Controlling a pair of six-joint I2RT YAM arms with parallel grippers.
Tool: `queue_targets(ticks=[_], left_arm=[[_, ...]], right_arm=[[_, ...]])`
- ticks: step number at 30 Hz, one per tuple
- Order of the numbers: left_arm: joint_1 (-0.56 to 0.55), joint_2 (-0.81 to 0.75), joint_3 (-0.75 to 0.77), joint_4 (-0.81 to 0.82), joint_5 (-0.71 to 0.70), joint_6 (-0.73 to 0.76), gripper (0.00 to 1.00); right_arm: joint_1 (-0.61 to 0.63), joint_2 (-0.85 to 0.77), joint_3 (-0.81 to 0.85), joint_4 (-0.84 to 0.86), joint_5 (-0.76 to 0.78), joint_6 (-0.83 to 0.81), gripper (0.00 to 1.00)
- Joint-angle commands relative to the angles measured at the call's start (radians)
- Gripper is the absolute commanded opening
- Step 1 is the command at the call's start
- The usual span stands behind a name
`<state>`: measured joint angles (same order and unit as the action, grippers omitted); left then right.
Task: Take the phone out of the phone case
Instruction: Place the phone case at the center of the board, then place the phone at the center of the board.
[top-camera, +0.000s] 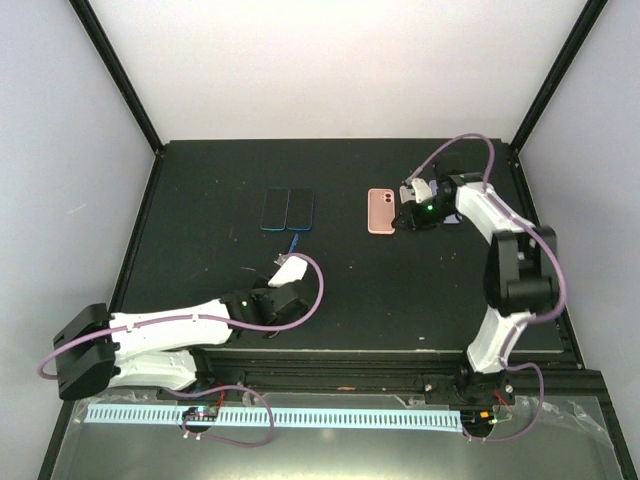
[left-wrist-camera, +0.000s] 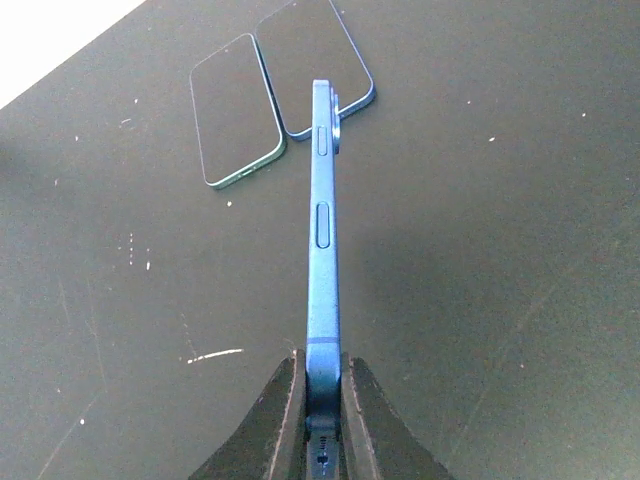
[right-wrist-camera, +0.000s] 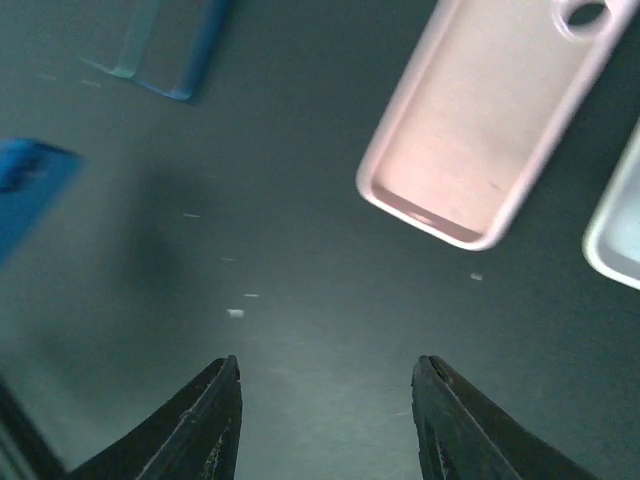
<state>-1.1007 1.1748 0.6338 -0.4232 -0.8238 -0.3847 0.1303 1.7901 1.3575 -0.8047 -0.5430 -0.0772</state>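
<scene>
Blue metal sits in your left end effector. Its two fingers are pinched tight on the bottom end of the blue phone, which stands on edge and points away from the wrist. The side buttons face the wrist camera, and the camera bump shows on the phone's right near the far tip. No case is on it; the frame is bare. From above, that left end effector is near the middle of the black worktop, with the phone jutting toward the far side.

Just beyond the phone's tip, two more phones lie flat, screens up and side by side with long edges touching: a green-edged phone on the left and a blue-edged phone on the right.

Off to the right at about the same depth, the pink phone case lies flat and empty, with its open side up and its camera cut-out showing. Your right end effector hovers just beside it, its fingers spread well apart with nothing but bare worktop between them. A pale case shows at the right edge of that wrist view, close to the pink one — too little of it is visible to say more.
</scene>
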Motion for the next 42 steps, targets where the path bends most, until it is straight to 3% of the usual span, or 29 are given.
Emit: queue_targets(ticks=[1,5,13,22,29,31,34,42], left_arm=[[0.026,0.092,0.140,-0.048,0.010,0.079,0.02],[0.031,0.261,0.268,-0.201,-0.047,0.143,0.02],[0.032,0.481,0.423,-0.320,-0.122,0.304,0.02],[0.044,0.582,0.636,-0.127,0.011,0.431,0.02],[0.094,0.812,0.831,-0.019,-0.124,0.500,0.02],[0.106,0.854,0.844,0.053,-0.195,0.555,0.01],[0.136,0.890,0.831,0.150,-0.180,0.598,0.01],[0.187,1.011,0.846,0.163,-0.166,0.631,0.02]], right_arm=[[-0.001,-0.201,-0.118,0.077,-0.208,-0.040,0.48],[-0.010,-0.345,-0.215,0.137,-0.251,-0.036,0.48],[-0.084,-0.519,-0.096,-0.057,-0.370,-0.063,0.48],[-0.175,-0.618,-0.301,0.152,-0.269,0.037,0.45],[-0.279,-0.598,-0.355,0.188,-0.325,0.063,0.44],[-0.285,-0.604,-0.365,0.201,-0.327,0.070,0.44],[-0.290,-0.616,-0.380,0.223,-0.325,0.082,0.44],[-0.292,-0.626,-0.404,0.257,-0.326,0.100,0.44]])
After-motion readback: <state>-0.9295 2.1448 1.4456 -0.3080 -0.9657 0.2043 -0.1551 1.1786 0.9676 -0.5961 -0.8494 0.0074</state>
